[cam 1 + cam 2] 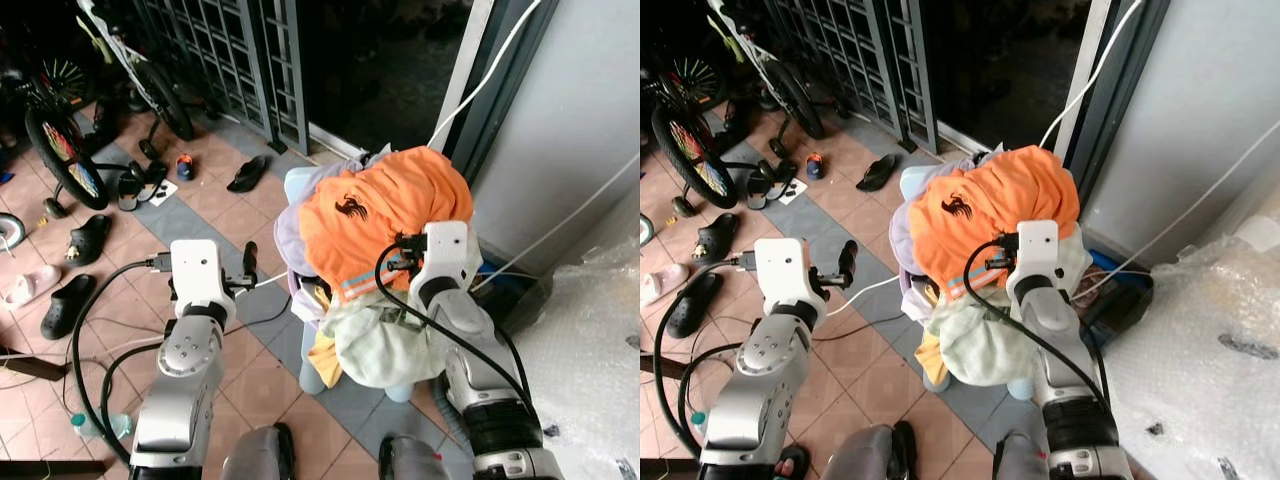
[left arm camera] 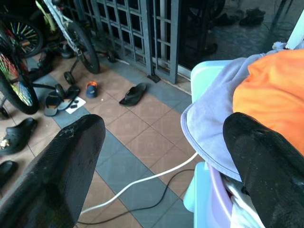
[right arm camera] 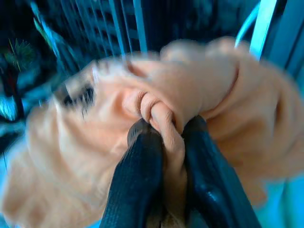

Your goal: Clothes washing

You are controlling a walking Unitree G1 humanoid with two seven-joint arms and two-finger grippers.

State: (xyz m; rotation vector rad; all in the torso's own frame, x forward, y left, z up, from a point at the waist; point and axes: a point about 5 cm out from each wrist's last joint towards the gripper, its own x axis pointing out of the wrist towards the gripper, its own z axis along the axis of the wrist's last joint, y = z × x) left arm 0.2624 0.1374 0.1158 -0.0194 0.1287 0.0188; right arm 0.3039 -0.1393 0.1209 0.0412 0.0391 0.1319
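Outdoors, on a floor of terracotta and grey tiles (image 1: 215,215), before a dark metal grille gate (image 1: 215,60), with a bicycle (image 1: 60,140) and scattered black sandals (image 1: 247,173) at far left and a grey wall (image 1: 580,110) at right. Mostly buried under laundry: a pale blue plastic seat with a purple basket on it. Heaped on top, an orange cotton shirt with a black bird print (image 1: 385,215). Blurred in the right wrist view, but right gripper (image 3: 164,156) pinched tight on an orange fold. Left gripper (image 2: 164,156) spread wide, just left of the basket.
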